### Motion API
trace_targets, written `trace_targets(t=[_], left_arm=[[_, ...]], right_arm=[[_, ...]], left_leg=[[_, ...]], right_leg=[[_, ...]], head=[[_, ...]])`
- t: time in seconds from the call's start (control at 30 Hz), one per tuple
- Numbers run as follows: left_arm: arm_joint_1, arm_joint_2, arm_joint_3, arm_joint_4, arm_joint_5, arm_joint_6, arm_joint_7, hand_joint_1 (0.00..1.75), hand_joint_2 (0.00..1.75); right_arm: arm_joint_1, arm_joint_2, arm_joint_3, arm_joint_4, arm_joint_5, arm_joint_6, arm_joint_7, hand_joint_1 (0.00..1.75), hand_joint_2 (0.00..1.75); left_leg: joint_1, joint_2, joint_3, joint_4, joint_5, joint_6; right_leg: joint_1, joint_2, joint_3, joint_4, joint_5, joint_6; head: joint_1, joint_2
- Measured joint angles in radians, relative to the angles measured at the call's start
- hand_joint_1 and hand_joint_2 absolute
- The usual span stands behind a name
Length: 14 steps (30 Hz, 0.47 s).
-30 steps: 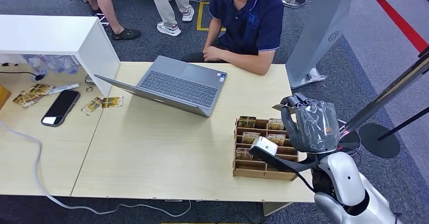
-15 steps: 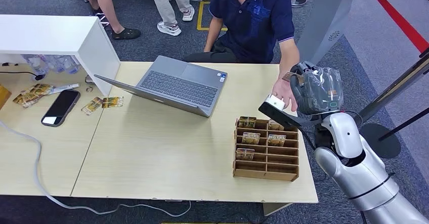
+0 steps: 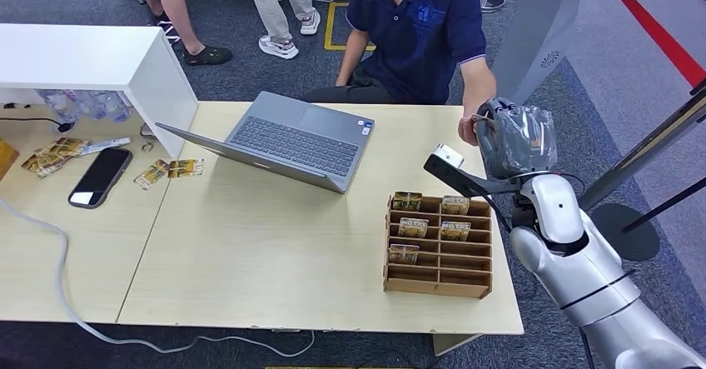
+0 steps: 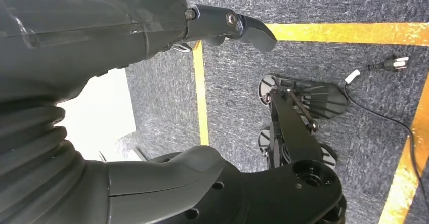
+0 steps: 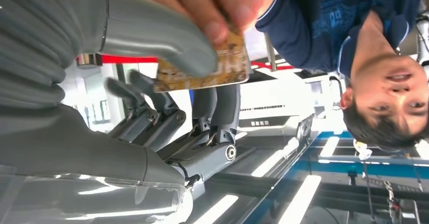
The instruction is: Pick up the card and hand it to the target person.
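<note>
The handover looks almost done from where I stand. The robot's right hand point(image 3: 514, 140) is raised off the far right corner of the tabletop point(image 3: 275, 244), reaching toward the person in the dark blue shirt point(image 3: 416, 32) who sits behind it. In the right wrist view the card point(image 5: 205, 70), gold and brown with print on it, sits between the grey thumb point(image 5: 157, 34) and the darker fingers point(image 5: 152, 115), so the right hand point(image 5: 101, 107) has it pinched, with the other fingers spread below. The person's hand point(image 5: 212, 4) has its fingertips on the card too, gripping the same end from the other side. Both parties hold it at once, then.

So the pick-up is finished, the carry is finished, and the card is at the target person. What seems left is the release: I judge the thumb needs to ease off so the person can draw the card away, and then the arm can come back.

The left hand point(image 4: 167, 107) hangs low over the grey carpet point(image 4: 354, 52) with nothing in it; its thumb and fingers stand apart.

On the tabletop the wooden card rack point(image 3: 438, 244) holds several more cards, and an open laptop point(image 3: 283, 140) sits near the person.
</note>
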Motion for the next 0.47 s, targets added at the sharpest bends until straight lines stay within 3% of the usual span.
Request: trace_targets(t=[0.23,0.47], left_arm=[[0.0,0.0,-0.003,0.0,0.019,0.009,0.002,0.0,1.75],[0.002,-0.003,-0.002,0.0,0.068,0.036,-0.017,0.0,1.75]], right_arm=[[0.028,0.011,-0.012,0.0,-0.116,0.006,0.026,0.0,1.75],[0.209,0.023,-0.074,-0.184,-0.265,-0.058,0.054,0.0,1.75]], left_leg=[[0.0,0.0,0.0,0.0,0.0,0.0],[0.0,0.0,0.001,0.0,0.0,0.0]], right_leg=[[0.0,0.0,0.0,0.0,0.0,0.0],[0.0,0.0,0.0,0.0,0.0,0.0]], head=[[0.0,0.0],[0.0,0.0]])
